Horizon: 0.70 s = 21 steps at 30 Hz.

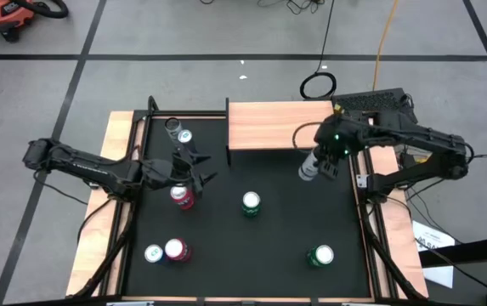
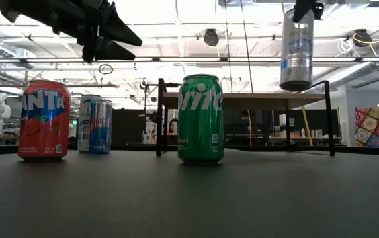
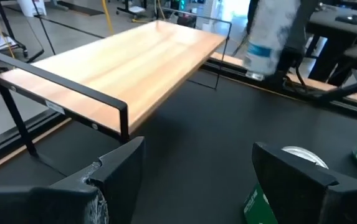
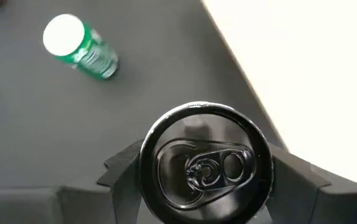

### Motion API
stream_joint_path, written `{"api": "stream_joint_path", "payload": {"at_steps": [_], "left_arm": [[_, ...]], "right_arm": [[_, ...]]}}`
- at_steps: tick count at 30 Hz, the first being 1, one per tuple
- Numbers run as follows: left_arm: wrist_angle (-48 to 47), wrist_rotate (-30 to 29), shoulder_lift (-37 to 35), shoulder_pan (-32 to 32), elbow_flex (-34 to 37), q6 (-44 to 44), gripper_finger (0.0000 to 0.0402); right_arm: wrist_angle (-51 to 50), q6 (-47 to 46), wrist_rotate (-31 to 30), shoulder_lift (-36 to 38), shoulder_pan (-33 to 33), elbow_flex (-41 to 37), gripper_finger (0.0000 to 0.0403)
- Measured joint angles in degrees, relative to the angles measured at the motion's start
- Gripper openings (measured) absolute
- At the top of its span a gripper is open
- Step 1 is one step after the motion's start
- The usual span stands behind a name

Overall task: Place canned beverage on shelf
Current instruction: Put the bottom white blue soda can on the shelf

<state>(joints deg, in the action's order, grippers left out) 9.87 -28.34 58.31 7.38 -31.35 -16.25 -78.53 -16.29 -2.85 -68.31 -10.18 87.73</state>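
The shelf (image 1: 281, 125), a light wood plank on thin black legs, stands at the table's far side; it also shows in the low view (image 2: 242, 99) and the left wrist view (image 3: 122, 62). My right gripper (image 1: 318, 163) is shut on a silver can (image 2: 296, 49), held in the air just near of the shelf's right end. The can's bottom is about level with the shelf top. My left gripper (image 1: 199, 167) is open and empty, in the air above a red Fanta can (image 1: 182, 197) that stands on the table left of centre. My right gripper pinches the silver can between its two fingers, one on each side of the wall just below the top rim (image 4: 150, 163). The fingers come from above, pointing down. The can hangs upright, lifted clear of the table (image 2: 296, 79).
A green Sprite can (image 1: 251, 204) stands mid-table and another green can (image 1: 320, 255) stands near right. A blue-and-silver can (image 1: 178, 132) stands at the far left beside the shelf. Two cans (image 1: 165, 252) stand near left. Wooden rails (image 1: 99, 221) edge the black table.
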Motion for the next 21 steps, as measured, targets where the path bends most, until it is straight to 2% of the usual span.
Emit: {"api": "stream_joint_path", "payload": {"at_steps": [6,10,14,21], "left_arm": [[0.3,0.6,1.1,0.0,0.0,-0.5,0.0295],[1.4,3.4,1.3,-1.0,-0.8,-6.6,0.0295],[-0.6,6.3,2.2,-2.7,-5.7,-6.6,0.0295],[-9.5,13.9,7.8,-9.1,-17.4,0.4,0.0295]], "right_arm": [[-3.7,5.8,-1.5,-4.4,-6.3,7.1,0.0244],[-6.6,9.9,-3.1,-7.7,-10.7,11.1,0.0244],[-7.5,12.6,-3.1,-9.8,-13.1,14.1,0.0244],[-7.1,15.0,-3.3,-11.4,-17.2,15.8,0.0244]]}}
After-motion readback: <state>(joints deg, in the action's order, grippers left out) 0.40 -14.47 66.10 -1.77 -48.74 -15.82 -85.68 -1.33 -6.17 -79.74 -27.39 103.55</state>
